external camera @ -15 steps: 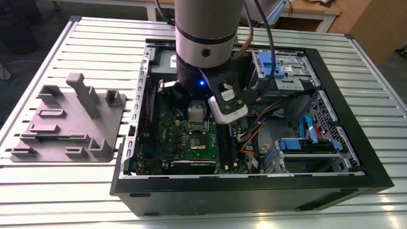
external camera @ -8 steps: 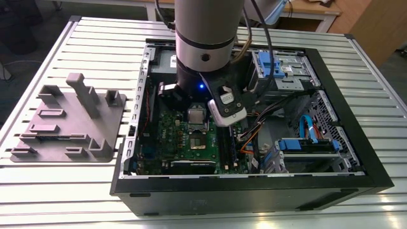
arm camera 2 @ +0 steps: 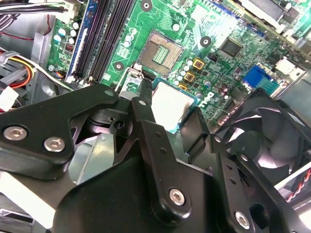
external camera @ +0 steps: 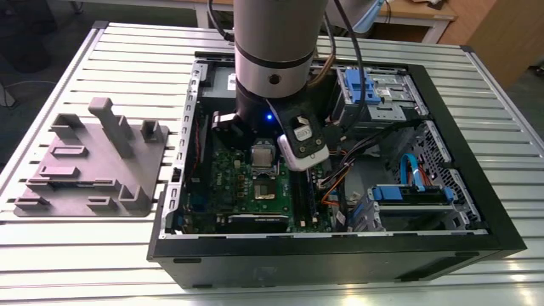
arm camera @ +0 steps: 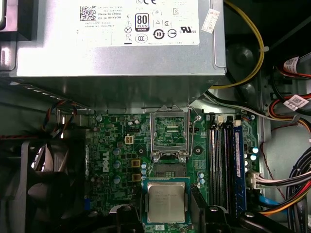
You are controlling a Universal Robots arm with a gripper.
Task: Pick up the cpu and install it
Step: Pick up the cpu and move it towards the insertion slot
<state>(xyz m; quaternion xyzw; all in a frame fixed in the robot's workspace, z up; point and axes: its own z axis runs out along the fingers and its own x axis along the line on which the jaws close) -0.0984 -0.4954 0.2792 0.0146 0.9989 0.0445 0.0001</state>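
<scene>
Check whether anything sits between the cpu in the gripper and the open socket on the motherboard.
Nothing visible does. The gripper holds the cpu above the motherboard, close beside the socket, whose pins lie uncovered. Nothing lies across the gap between them in either wrist view.

You see the cpu (arm camera: 166, 202) topped in dull, smooth silvery metal, the fingers (arm camera 2: 150, 136) matt black with bright screw heads (arm camera 2: 176, 196), the motherboard (arm camera 2: 160, 19) glossy green, the counter (external camera: 85, 255) ribbed pale metal, the fixture (external camera: 85, 166) matt grey plastic.
</scene>
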